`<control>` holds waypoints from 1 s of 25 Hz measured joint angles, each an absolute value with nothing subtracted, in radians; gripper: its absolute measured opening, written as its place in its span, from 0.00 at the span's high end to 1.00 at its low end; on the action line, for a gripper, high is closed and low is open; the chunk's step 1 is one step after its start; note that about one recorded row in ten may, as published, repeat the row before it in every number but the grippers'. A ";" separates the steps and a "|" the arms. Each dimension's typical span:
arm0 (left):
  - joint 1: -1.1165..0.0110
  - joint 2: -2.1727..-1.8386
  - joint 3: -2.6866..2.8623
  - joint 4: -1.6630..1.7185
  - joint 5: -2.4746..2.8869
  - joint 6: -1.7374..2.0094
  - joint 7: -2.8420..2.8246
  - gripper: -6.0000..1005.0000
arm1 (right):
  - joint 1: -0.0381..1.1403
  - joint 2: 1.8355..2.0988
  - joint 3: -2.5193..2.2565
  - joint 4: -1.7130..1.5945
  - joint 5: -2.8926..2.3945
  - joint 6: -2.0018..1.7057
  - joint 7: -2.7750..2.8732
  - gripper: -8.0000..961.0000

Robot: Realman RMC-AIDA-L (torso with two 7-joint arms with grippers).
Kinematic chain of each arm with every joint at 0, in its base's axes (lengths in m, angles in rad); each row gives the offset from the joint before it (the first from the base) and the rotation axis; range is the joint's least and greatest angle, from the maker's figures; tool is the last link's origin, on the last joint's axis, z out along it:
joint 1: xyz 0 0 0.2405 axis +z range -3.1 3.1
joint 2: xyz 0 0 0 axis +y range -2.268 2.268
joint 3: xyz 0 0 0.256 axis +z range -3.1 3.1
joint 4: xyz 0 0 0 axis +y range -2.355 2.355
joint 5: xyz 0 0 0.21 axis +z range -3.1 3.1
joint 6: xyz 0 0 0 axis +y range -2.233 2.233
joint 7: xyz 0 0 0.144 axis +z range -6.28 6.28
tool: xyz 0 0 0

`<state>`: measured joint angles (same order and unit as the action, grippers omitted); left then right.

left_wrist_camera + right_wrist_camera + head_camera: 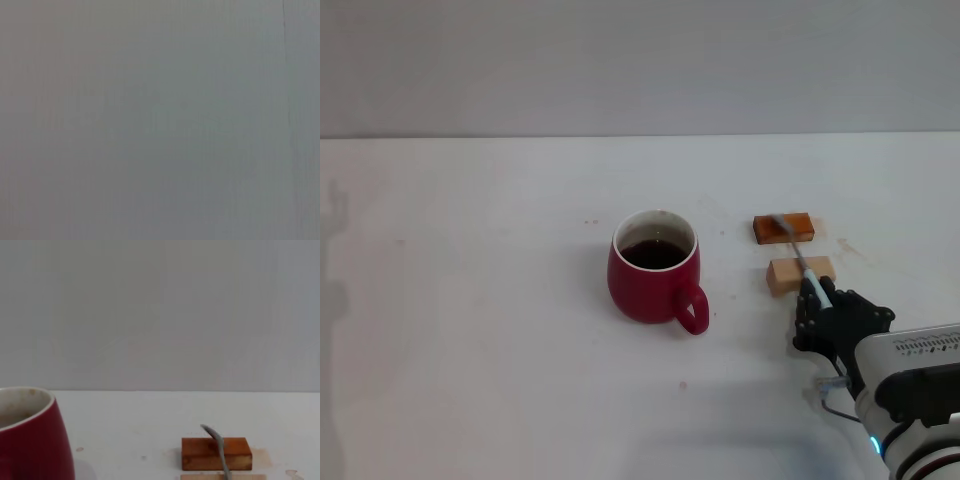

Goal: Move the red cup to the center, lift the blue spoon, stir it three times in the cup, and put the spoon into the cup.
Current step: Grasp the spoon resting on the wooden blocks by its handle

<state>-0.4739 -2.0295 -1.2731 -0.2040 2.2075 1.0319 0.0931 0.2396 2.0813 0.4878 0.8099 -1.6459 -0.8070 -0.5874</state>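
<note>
The red cup (pixel 655 268) stands upright near the table's middle, handle toward me and to the right, with dark liquid inside; its side also shows in the right wrist view (pixel 30 440). The blue spoon (pixel 800 262) lies across two wooden blocks to the right of the cup, grey bowl (pixel 210 432) over the far block, pale blue handle end toward me. My right gripper (pixel 820 300) is at the near right, its black fingers (pixel 807 318) closed around the spoon's handle. My left gripper is out of view; the left wrist view shows only plain grey.
A dark orange-brown wooden block (pixel 783 228) (pixel 216 453) and a paler wooden block (pixel 800 274) sit to the right of the cup, one behind the other. The white table (pixel 470 300) ends at a grey wall behind.
</note>
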 joint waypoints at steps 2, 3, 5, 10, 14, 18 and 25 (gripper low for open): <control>-0.474 -2.030 -1.273 -0.204 2.208 1.032 0.094 0.34 | 0.240 2.081 0.488 0.810 -1.642 -0.807 -0.587 0.81; -0.474 -2.030 -1.273 -0.204 2.208 1.032 0.094 0.34 | 0.239 2.080 0.488 0.810 -1.640 -0.807 -0.587 0.81; -0.474 -2.030 -1.273 -0.204 2.207 1.032 0.094 0.34 | 0.239 2.080 0.487 0.810 -1.641 -0.807 -0.587 0.81; -0.474 -2.031 -1.273 -0.204 2.208 1.032 0.095 0.34 | 0.239 2.079 0.483 0.810 -1.643 -0.809 -0.587 0.84; -0.474 -2.031 -1.273 -0.204 2.207 1.032 0.095 0.34 | 0.242 2.077 0.481 0.810 -1.644 -0.809 -0.590 0.84; -0.474 -2.031 -1.273 -0.204 2.207 1.032 0.095 0.34 | 0.242 2.077 0.478 0.810 -1.674 -0.809 -0.595 0.84; -0.474 -2.031 -1.273 -0.204 2.207 1.032 0.095 0.34 | 0.239 2.077 0.482 0.814 -1.695 -0.815 -0.595 0.84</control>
<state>-0.4739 -2.0310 -1.2733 -0.2040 2.2073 1.0323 0.0952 0.2386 2.0769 0.4819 0.8136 -1.6950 -0.8148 -0.5954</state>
